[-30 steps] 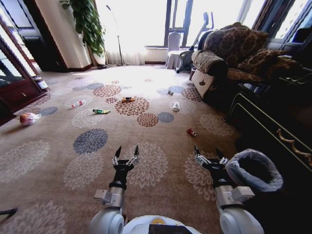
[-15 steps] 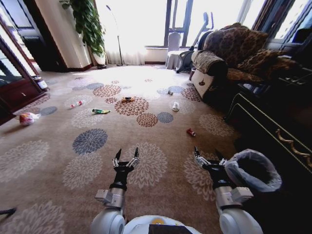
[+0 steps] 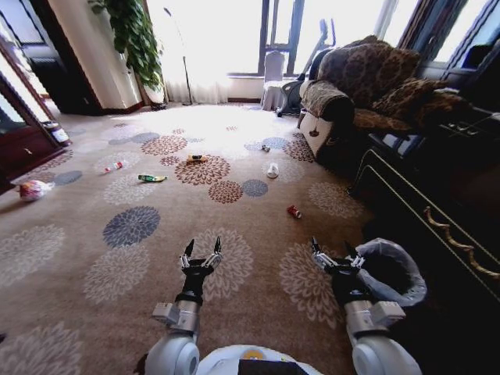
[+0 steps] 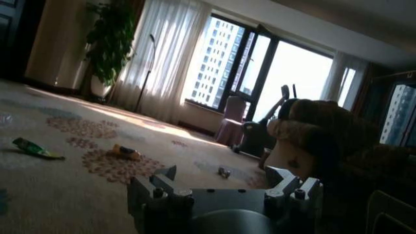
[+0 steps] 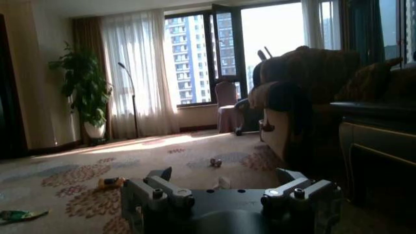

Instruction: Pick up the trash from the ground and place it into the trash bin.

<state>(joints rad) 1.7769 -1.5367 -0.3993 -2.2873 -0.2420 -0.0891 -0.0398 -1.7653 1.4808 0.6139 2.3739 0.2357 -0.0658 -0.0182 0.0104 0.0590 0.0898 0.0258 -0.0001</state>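
Both arms extended low ahead of the base over the patterned carpet: the left tool and the right tool each spread wide and carrying nothing. The trash bin, lined with a pale bag bunched over its rim, stands just beside the right tool, at the foot of the dark cabinet. The trash lies scattered well ahead on the floor: the small red can is nearest, on the right; farther off lie the white plastic bottle, the yellow-orange wrapper, the green wrapper and the red-capped clear bottle. The left wrist view shows the green wrapper and yellow-orange wrapper at a distance. Judged step: approach, with no item yet within reach. To do it well, the base should probably close on the red can first, since it lies closest to the bin, stopping with the can centred before the right tool; the torso would then need to bend so the spread fingers descend on either side of the can, keeping clear of the sofa and the cabinet.
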